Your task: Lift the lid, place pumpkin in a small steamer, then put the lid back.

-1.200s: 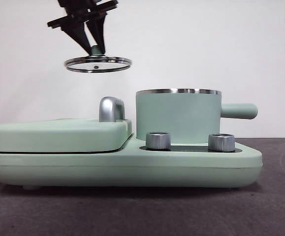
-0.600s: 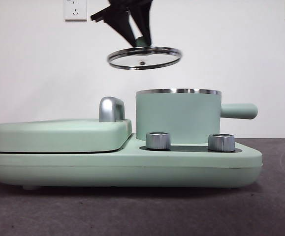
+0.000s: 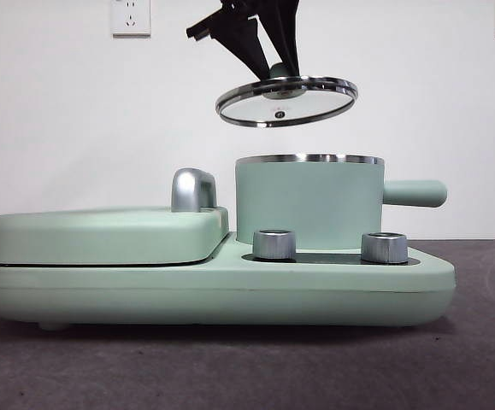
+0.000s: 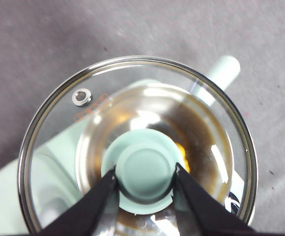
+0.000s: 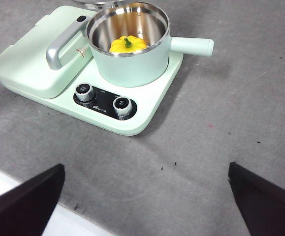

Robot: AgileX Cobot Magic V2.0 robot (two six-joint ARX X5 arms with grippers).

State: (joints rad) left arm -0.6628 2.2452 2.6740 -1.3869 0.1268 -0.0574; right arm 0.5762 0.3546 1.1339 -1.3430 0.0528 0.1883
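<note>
1. The left claw (image 3: 274,61) is clenched on the mint-green knob (image 4: 145,170) of the glass lid (image 3: 286,101), one black jaw on each side of the knob.
2. The lid hangs in the air above the small steamer (image 3: 309,203), apart from its steel rim and tilted, the side toward the griddle cover (image 3: 102,235) sitting lower.
3. Through the glass, the left wrist view shows the steamer's shiny interior and a sliver of yellow beside the knob.
4. The pumpkin (image 5: 127,44) lies inside the steamer on its bottom, green stem up.
5. The steamer stands on the mint-green cooker base (image 3: 230,290), its straight handle (image 3: 414,193) pointing away from the griddle cover; two steel dials (image 3: 274,244) sit in front of it.
6. The right claw (image 5: 144,196) waits released over the grey bench (image 5: 240,113), jaws spread wide and holding nothing, well apart from the cooker.
</note>
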